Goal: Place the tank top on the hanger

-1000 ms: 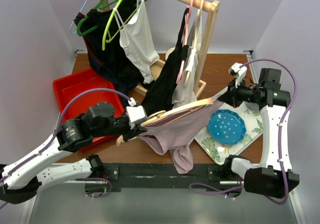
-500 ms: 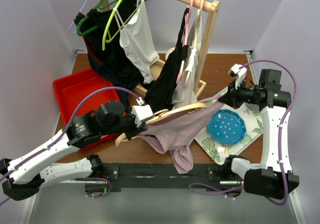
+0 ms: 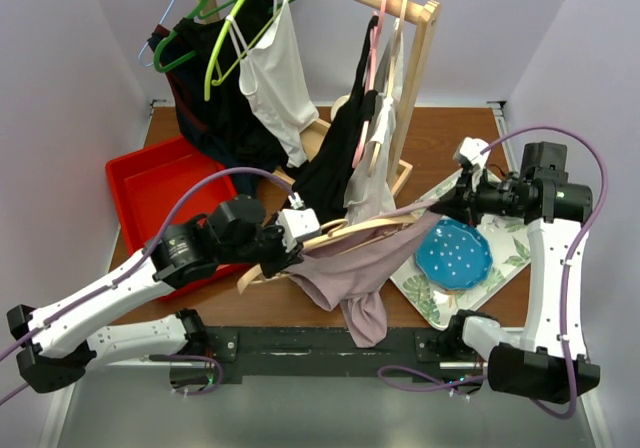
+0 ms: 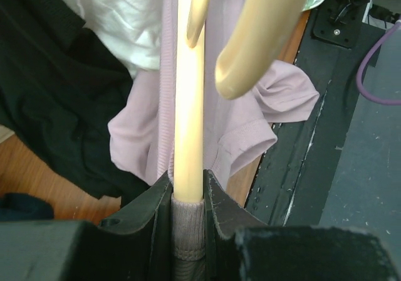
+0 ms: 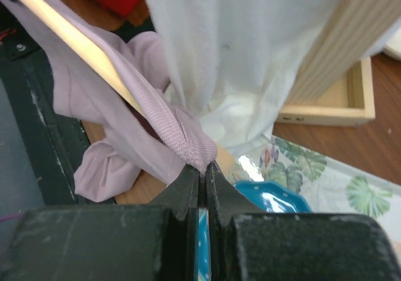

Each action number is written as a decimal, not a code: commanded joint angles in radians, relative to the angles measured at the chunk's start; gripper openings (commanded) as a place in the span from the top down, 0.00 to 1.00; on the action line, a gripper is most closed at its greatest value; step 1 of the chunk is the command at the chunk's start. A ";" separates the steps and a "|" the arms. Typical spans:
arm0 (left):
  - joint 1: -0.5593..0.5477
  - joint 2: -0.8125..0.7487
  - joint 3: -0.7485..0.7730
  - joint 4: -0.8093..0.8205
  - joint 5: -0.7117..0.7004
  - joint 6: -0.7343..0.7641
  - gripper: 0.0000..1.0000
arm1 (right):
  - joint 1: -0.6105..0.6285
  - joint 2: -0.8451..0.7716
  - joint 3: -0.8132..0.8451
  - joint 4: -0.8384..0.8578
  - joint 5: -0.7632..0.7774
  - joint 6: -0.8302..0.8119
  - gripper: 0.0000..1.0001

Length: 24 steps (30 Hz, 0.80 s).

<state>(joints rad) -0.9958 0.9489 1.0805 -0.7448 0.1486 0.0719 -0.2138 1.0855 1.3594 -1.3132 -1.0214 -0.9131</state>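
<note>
Over the bench point(image 3: 455, 133), left pincer point(image 4: 187, 196) clamps the hanger point(image 3: 370, 226); right pincer point(image 5: 202, 168) pinches the tank top point(image 3: 350, 268) near the hanger's tip; draping seems half-done.

The hanger point(image 3: 372, 225) and tank top point(image 3: 350, 268) stretch across mid-table between my left gripper point(image 3: 285, 256) and right gripper point(image 3: 441, 206), both clamped, so I get no straight path through there. Just behind that line a black garment point(image 3: 328, 173) and a white garment point(image 3: 368, 186) hang low off the rack point(image 3: 416, 78), closing off the centre. A red bin point(image 3: 130, 182) fills the left side. The tray point(image 3: 506, 258) and blue plate point(image 3: 453, 253) take the right. I see open wood on the table point(image 3: 452, 136) at back right, between rack post and wall, plus a thin strip along the near edge.
</note>
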 commanded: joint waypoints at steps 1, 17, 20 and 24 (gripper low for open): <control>0.006 0.045 0.035 0.094 0.036 -0.006 1.00 | 0.089 -0.032 0.038 -0.164 -0.072 -0.052 1.00; 0.006 0.088 0.108 0.038 0.264 0.127 1.00 | 0.240 -0.104 0.179 -0.165 0.106 -0.103 0.02; 0.006 0.149 0.159 -0.019 0.348 0.152 1.00 | 0.306 -0.085 0.153 -0.178 0.015 -0.134 0.02; 0.006 0.214 0.214 -0.028 0.407 0.163 1.00 | 0.453 -0.078 0.115 -0.162 0.003 -0.109 0.02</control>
<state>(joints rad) -0.9951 1.1206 1.2167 -0.7795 0.4335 0.1860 0.1421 0.9905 1.5043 -1.3361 -0.9428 -0.9779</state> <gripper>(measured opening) 0.239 0.985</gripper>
